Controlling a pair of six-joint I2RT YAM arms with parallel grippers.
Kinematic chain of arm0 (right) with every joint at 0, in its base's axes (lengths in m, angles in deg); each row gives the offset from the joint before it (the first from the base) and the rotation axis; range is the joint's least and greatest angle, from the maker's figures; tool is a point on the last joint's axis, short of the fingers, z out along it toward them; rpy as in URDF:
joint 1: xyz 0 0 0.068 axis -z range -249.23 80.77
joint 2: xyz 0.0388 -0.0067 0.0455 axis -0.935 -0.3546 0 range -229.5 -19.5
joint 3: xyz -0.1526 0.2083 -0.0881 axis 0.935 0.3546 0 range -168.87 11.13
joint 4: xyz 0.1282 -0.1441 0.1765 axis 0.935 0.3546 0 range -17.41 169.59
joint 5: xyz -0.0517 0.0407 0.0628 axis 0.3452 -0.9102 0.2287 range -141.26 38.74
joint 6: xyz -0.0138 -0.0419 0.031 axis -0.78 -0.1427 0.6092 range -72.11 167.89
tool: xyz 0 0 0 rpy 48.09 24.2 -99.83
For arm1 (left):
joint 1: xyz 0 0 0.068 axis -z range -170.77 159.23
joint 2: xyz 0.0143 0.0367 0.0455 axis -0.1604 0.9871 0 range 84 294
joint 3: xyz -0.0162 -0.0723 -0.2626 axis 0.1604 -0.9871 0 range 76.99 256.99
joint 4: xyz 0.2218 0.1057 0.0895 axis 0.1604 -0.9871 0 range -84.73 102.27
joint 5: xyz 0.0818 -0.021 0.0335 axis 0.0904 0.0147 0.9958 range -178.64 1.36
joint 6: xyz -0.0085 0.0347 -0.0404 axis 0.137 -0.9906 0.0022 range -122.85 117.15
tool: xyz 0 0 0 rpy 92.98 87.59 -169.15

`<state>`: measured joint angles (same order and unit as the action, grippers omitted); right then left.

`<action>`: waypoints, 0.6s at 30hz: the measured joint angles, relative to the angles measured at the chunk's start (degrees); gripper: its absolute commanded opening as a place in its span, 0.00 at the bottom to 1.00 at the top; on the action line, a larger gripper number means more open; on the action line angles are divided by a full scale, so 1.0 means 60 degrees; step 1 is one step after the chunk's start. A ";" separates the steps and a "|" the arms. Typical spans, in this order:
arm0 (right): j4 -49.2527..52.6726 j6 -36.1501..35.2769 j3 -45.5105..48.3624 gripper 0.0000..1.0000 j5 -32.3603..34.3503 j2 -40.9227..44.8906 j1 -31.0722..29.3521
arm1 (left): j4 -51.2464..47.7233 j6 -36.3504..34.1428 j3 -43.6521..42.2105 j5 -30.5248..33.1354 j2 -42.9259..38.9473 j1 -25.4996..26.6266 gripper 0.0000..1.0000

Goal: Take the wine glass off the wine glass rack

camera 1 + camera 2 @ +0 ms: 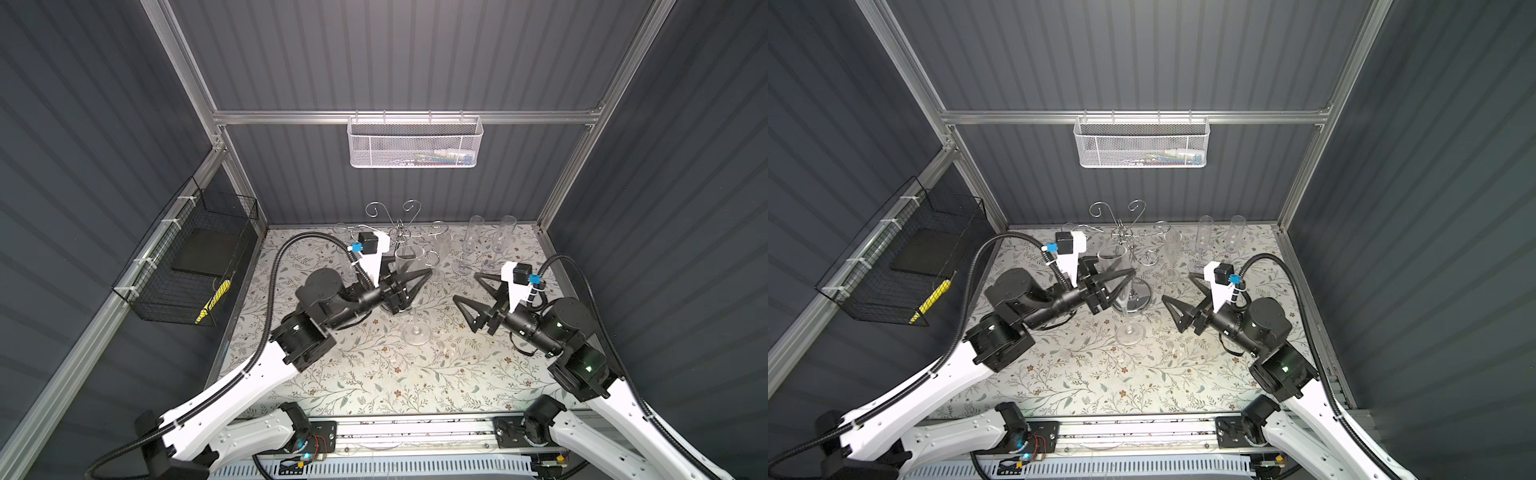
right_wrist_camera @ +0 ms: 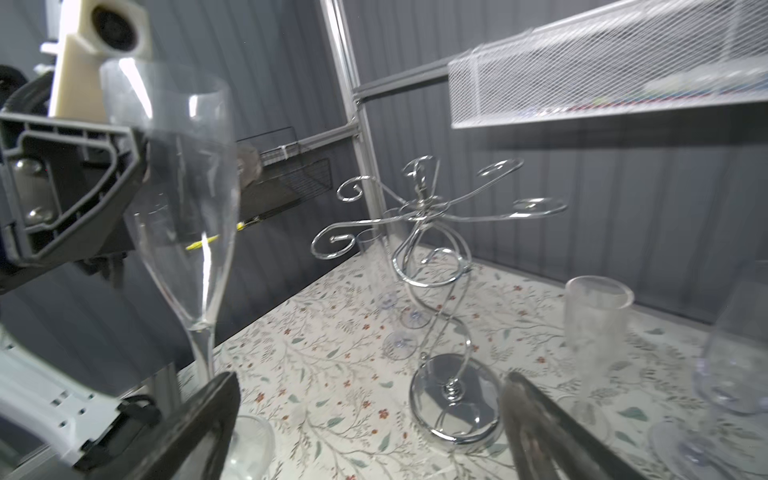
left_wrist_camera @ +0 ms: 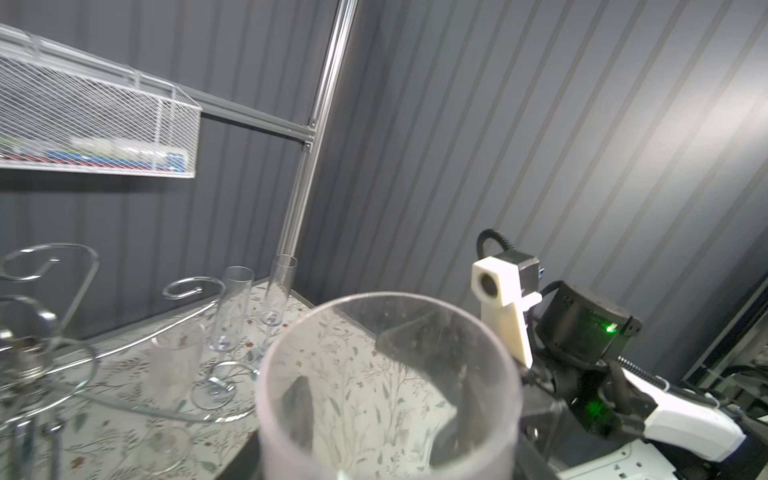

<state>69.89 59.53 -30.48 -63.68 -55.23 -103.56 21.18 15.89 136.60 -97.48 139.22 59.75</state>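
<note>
One wine glass [image 1: 409, 257] hangs upright robot-side of the wine glass rack [image 2: 455, 409], clear of its arms, bowl clamped in the left pincer [image 1: 411, 276]; the right pincer [image 1: 466, 286] gapes empty nearby.

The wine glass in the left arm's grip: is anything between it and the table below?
Nothing visible. The clear stemmed wine glass stands upright in the left end effector, its foot well above bare floral tablecloth. The shiny chrome wire wine glass rack stands behind it, apart. The foot does not touch down.
</note>
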 measured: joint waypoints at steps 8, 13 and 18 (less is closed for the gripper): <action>0.0178 -0.0597 0.0044 0.99 0.1712 0.0492 0.0007 | -0.1060 -0.1366 -0.1716 0.2820 -0.2703 0.0004 0.47; 0.0106 -0.0783 0.0397 0.99 0.2371 0.1005 0.0007 | -0.0747 -0.2000 -0.3457 0.4703 -0.3843 0.0000 0.48; 0.0044 -0.1042 0.0790 0.99 0.2805 0.1282 0.0007 | 0.0550 -0.2728 -0.5009 0.5850 -0.3763 0.0000 0.48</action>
<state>70.15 53.28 -25.73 -46.85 -47.53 -103.52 24.48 -0.48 106.55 -62.38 116.64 59.75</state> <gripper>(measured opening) 0.989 0.576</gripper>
